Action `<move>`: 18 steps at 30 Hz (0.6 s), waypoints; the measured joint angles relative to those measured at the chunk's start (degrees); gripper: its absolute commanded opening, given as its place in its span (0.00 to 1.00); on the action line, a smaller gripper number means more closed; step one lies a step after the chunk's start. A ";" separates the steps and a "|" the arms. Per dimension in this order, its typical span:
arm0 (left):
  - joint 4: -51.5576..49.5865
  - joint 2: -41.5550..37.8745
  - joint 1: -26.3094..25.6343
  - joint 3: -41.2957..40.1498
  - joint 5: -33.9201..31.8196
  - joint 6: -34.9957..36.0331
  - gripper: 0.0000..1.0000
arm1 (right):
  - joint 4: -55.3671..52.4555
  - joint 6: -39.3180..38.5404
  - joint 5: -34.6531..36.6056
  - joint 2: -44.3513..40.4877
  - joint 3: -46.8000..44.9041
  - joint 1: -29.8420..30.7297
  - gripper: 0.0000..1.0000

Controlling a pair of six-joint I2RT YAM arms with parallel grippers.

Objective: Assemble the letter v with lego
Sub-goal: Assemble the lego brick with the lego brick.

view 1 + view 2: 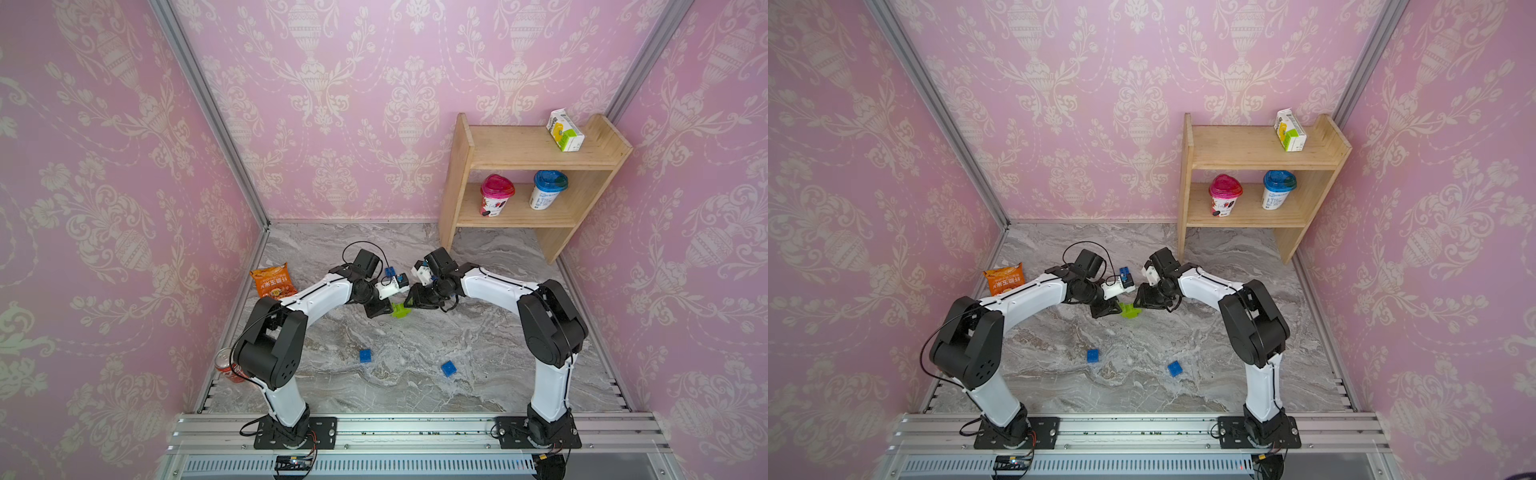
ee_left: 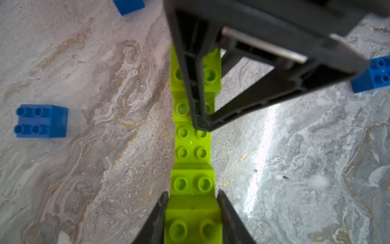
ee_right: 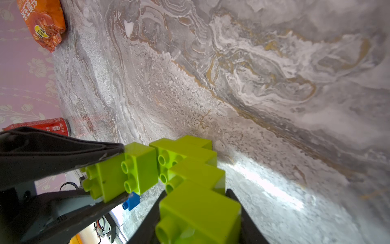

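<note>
A stepped run of lime green lego (image 1: 401, 310) (image 1: 1128, 311) hangs just above the marble table, between my two grippers. My left gripper (image 2: 192, 193) (image 1: 390, 308) is shut on a short green piece at one end (image 3: 135, 169). The right gripper (image 3: 196, 192) (image 1: 409, 305) is shut on the end brick of the longer stepped green piece (image 3: 190, 169). The two pieces meet in the middle; whether they are joined I cannot tell. Two loose blue lego bricks (image 1: 365, 355) (image 1: 448, 368) lie nearer the front, and another blue one (image 1: 390, 272) sits behind the left wrist.
An orange snack bag (image 1: 272, 282) lies at the left wall and a red can (image 1: 226, 365) lies beside the left arm's elbow. A wooden shelf (image 1: 532, 166) with two cups and a carton stands at the back right corner.
</note>
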 measured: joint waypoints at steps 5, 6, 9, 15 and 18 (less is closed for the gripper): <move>1.07 -0.17 0.11 -0.79 0.33 -0.02 0.27 | 0.02 0.00 0.00 0.00 0.00 0.00 0.43; 1.31 -0.31 0.15 -1.03 0.42 -0.02 0.27 | 0.02 0.00 0.00 0.00 0.00 0.00 0.44; 2.12 -0.83 0.37 -1.97 0.44 -0.04 0.27 | 0.04 0.00 -0.04 0.00 0.00 0.00 0.43; 3.65 -1.81 0.42 -3.50 0.42 -0.50 0.27 | 0.17 0.00 -0.02 0.00 0.00 0.07 0.44; 3.98 -2.01 0.42 -3.87 0.42 -0.96 0.26 | 0.22 0.00 -0.02 0.00 0.00 0.09 0.43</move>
